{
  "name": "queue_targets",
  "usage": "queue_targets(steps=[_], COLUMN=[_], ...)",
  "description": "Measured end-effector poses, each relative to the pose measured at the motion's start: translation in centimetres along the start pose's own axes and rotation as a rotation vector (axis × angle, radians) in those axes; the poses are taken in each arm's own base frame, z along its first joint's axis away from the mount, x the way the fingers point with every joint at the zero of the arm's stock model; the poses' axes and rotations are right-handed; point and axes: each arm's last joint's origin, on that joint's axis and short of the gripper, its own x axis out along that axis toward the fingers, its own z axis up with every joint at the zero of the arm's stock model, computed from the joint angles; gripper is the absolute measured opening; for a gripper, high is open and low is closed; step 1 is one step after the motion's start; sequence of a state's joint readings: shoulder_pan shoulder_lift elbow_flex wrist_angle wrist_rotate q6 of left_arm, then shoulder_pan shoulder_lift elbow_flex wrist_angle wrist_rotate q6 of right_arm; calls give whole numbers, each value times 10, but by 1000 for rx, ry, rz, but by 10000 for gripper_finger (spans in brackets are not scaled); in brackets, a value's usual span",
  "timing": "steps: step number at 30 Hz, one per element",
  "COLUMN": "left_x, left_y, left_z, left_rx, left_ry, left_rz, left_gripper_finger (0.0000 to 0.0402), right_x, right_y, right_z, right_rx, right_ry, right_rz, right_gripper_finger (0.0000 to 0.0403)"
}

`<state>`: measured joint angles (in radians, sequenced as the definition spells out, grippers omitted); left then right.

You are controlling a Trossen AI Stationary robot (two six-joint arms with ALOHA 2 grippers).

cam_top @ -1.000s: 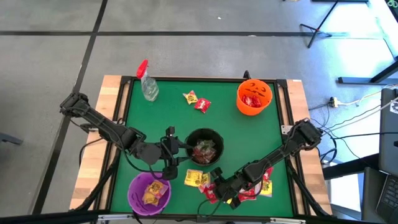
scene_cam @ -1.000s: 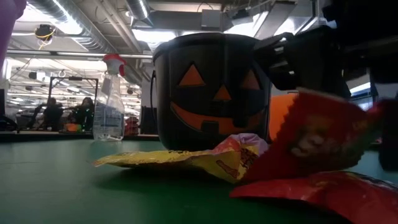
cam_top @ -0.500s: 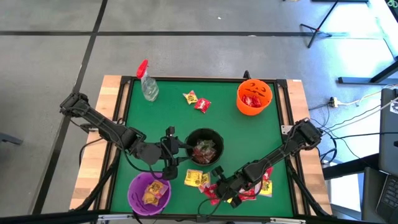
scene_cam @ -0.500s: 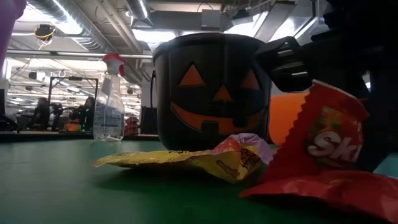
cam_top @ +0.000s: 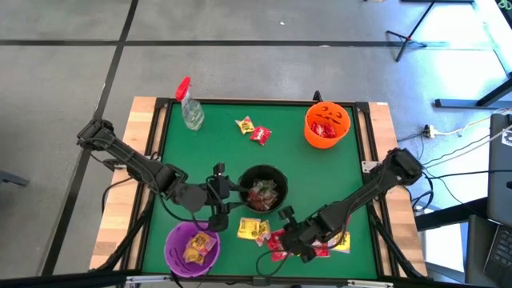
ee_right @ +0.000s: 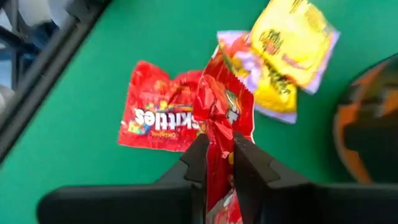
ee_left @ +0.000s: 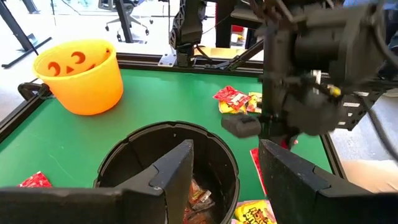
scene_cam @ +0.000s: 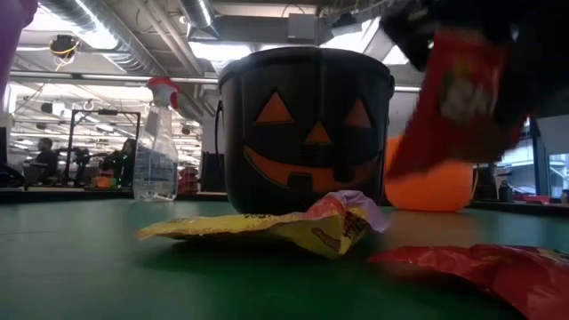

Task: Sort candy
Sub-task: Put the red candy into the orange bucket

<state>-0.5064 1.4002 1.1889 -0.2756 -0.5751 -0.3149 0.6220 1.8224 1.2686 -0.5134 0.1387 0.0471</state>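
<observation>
My right gripper [ee_right: 217, 152] is pinched shut on a red candy packet [ee_right: 222, 112] hanging just past my fingertips (light, floppy, slick foil, so I'd pinch the crimped edge, not the middle).

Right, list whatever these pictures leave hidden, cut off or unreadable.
- Red packet in the right hand: its lower end is hidden between the fingers in the right wrist view; blurred in the low view.
- Purple bowl: only a sliver at the low view's edge.
- Black pumpkin bucket: the left hand's fingers cover part of its contents in the left wrist view.
</observation>
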Motion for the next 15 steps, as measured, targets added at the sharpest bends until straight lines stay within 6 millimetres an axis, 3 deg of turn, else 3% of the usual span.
queue_targets(steps=[5, 15], left_x=[-1, -1], left_y=[-2, -2], left_z=[-1, -1], left_rx=[5, 13], left_ry=[0, 1], left_rz=[-8, -7], left_gripper_finger=[171, 171], right_x=[-28, -101], right_y=[-4, -3], right_z=[3, -1], right_rx=[10, -3], right_ry=[-48, -158], right_rz=[3, -3], right_gripper_finger=[35, 45])
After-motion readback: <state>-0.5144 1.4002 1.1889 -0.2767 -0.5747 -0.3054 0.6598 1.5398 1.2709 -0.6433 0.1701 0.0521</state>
